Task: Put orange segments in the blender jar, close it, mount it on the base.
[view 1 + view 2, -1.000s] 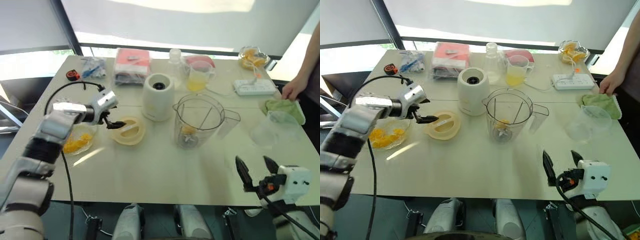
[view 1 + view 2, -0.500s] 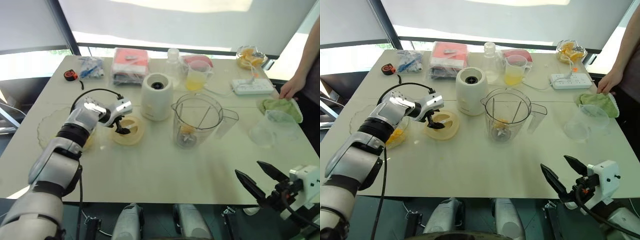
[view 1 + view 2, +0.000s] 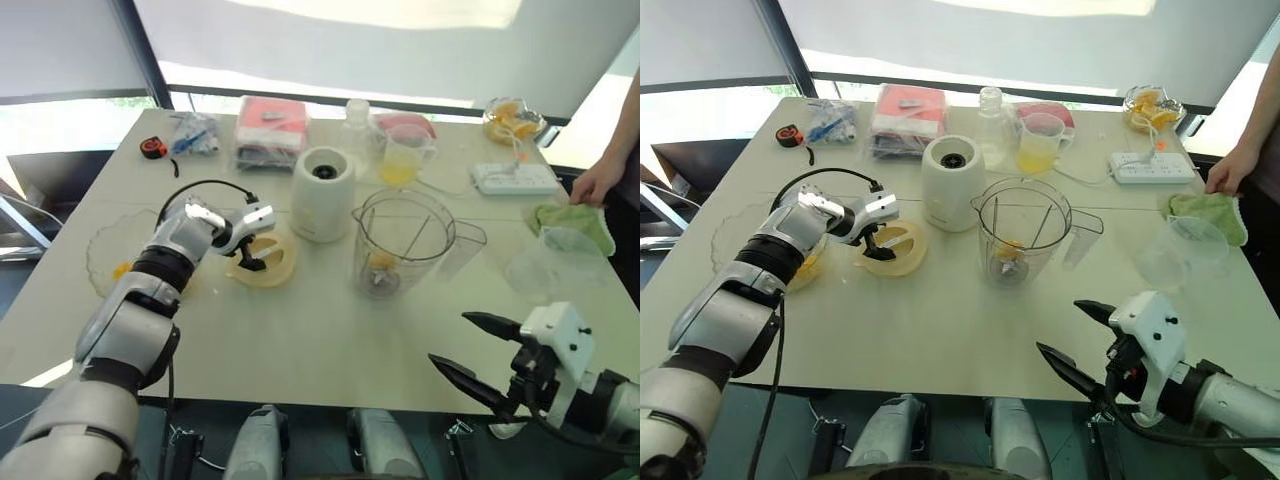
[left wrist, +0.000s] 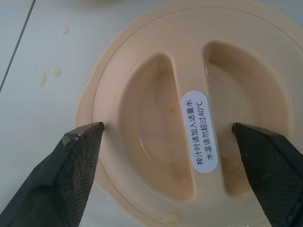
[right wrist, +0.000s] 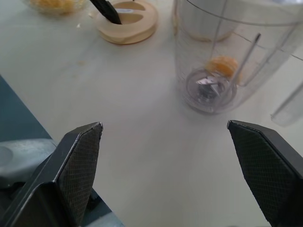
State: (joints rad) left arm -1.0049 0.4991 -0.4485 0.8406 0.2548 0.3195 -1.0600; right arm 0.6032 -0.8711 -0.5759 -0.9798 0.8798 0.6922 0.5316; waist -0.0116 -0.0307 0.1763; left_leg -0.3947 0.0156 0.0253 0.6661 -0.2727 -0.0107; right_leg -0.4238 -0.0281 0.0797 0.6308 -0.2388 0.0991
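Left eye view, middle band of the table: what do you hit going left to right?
glass bowl of orange segments → cream lid → white blender base → blender jar → clear plastic container

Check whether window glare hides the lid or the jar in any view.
Left eye view: the window is blown out white, yet the lid and jar are evenly lit. Left wrist view: no glare on the lid. Right wrist view: faint highlights on the jar wall, orange visible through it.
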